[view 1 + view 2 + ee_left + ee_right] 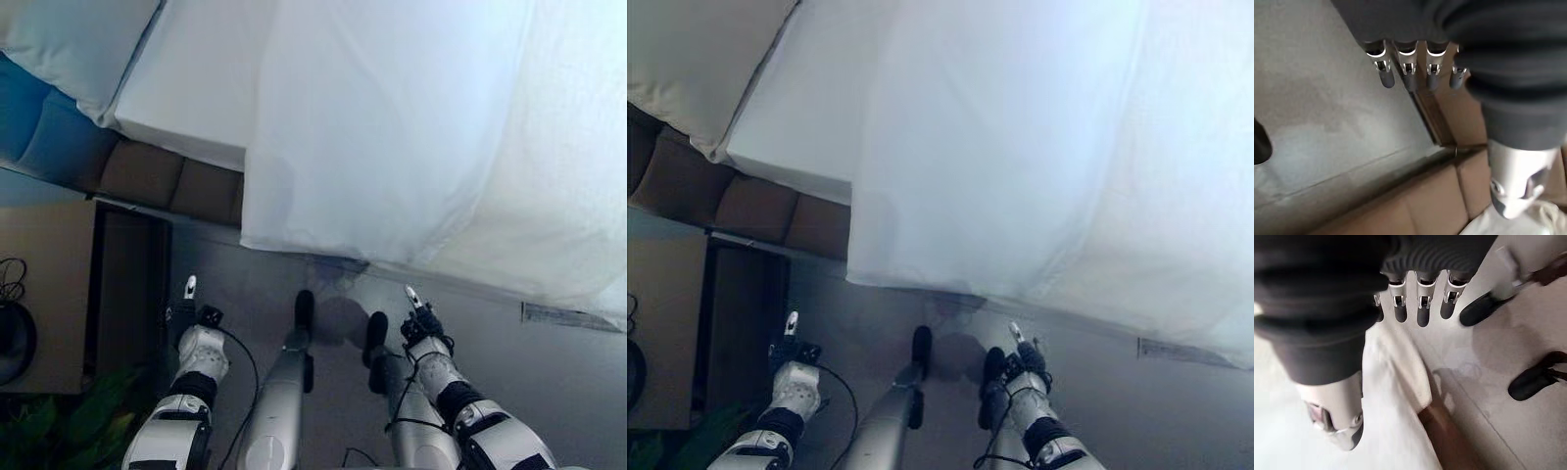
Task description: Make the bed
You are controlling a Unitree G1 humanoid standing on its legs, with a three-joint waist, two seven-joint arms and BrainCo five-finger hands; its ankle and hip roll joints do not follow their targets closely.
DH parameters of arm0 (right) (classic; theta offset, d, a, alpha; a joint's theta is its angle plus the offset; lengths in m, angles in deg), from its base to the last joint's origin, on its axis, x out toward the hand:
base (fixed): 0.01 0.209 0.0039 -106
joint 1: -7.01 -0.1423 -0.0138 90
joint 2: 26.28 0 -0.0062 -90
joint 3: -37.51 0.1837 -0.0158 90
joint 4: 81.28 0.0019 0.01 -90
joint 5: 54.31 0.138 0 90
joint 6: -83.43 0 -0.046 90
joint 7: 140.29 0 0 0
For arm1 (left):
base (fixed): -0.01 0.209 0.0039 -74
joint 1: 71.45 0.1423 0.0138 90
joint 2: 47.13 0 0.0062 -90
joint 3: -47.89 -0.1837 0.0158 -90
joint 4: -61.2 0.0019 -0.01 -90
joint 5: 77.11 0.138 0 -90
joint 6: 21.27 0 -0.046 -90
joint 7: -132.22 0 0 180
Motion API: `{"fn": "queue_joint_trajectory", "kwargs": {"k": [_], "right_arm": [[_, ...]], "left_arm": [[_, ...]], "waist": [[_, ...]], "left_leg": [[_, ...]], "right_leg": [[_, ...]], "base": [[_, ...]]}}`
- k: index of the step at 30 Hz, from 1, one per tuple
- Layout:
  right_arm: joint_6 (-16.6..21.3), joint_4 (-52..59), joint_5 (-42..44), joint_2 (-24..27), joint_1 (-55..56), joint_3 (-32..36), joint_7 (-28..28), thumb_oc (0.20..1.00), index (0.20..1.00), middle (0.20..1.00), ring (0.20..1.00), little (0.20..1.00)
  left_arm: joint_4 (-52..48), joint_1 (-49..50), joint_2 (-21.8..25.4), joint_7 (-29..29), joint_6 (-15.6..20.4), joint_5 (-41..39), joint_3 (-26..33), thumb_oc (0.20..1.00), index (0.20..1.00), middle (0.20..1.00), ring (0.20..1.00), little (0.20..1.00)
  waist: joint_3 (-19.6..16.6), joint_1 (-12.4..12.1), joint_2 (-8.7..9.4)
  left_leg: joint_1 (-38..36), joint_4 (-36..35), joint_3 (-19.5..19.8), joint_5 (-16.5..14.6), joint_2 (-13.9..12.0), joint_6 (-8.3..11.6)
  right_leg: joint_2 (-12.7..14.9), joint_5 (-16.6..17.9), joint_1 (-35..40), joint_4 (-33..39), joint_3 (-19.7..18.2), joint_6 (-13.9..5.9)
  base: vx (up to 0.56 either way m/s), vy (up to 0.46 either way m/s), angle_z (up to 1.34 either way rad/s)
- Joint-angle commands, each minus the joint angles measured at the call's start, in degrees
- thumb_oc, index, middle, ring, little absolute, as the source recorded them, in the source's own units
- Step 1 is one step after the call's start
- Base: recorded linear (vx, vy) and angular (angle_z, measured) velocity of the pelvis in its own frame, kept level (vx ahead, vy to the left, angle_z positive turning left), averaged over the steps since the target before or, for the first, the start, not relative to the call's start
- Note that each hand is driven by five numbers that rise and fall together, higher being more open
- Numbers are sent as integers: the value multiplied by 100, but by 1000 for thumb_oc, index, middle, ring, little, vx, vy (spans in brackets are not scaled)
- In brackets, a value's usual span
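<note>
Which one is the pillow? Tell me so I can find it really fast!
Start at the big bed, whose white sheet hangs over the side down toward the grey floor. Follow the mattress to the end above the brown padded bed frame. The pillow lies in that corner: a puffy, rounded white cushion, unlike the flat sheet beside it.

Sheet (392, 127) overhangs the bed frame (167, 181) — pillow (73, 44) at left.
</note>
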State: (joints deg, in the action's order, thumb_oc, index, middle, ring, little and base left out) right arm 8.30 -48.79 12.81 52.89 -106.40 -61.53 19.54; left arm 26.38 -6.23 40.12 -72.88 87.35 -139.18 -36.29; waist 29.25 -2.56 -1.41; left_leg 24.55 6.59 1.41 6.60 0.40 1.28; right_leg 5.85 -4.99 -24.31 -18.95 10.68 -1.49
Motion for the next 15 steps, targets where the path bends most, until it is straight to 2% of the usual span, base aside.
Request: {"fn": "queue_joint_trajectory", "kwargs": {"k": [1,8,10,12,13,14,15], "right_arm": [[238,288,204,-50,258,175,-130,1000,1000,1000,1000,1000],[409,358,122,98,384,563,-377,1000,1000,1000,1000,1000],[589,577,-232,172,332,646,-736,1000,1000,1000,1000,1000],[763,1669,-1336,341,393,570,-1329,1000,1000,1000,1000,1000],[662,2349,-2179,591,496,525,-1484,1000,1000,1000,1000,1000],[633,2416,-2230,582,541,517,-1543,1000,1000,1000,1000,1000],[569,3204,-3425,1130,684,617,-1499,1000,1000,1000,1000,1000]], "left_arm": [[-77,-32,176,-139,310,47,200,1000,1000,1000,1000,1000],[-177,176,216,-222,271,253,255,1000,1000,1000,1000,1000],[-295,213,239,-358,260,483,232,1000,1000,1000,1000,1000],[-1230,353,287,-710,384,1187,136,1000,1000,1000,1000,1000],[-1945,536,290,-801,442,1590,118,1000,1000,1000,1000,1000],[-2005,577,262,-848,422,1632,116,1000,1000,1000,1000,1000],[-3135,937,480,-712,448,2257,82,1000,1000,1000,1000,1000]], "waist": [[55,-20,62],[55,41,31],[55,64,4],[55,100,-23],[55,110,-45],[55,115,-54],[43,130,-107]], "left_leg": [[6,185,-296,-505,480,-71],[-121,163,-291,-499,461,-64],[-145,162,-298,-493,450,-62],[-167,157,-315,-465,444,-59],[-206,151,-310,-450,431,-61],[-224,150,-308,-452,432,-61],[-309,150,-308,-456,421,-77]], "right_leg": [[6,453,-17,533,-360,-301],[-42,426,102,553,-360,-278],[-43,415,133,554,-352,-268],[-58,419,138,538,-354,-261],[-57,413,161,517,-363,-257],[-57,409,177,514,-361,-257],[-65,372,229,457,-376,-252]], "base": [[2,-22,-4],[-2,-17,-5],[0,0,0],[0,0,0],[0,0,0],[0,0,0],[29,-31,-2]]}}
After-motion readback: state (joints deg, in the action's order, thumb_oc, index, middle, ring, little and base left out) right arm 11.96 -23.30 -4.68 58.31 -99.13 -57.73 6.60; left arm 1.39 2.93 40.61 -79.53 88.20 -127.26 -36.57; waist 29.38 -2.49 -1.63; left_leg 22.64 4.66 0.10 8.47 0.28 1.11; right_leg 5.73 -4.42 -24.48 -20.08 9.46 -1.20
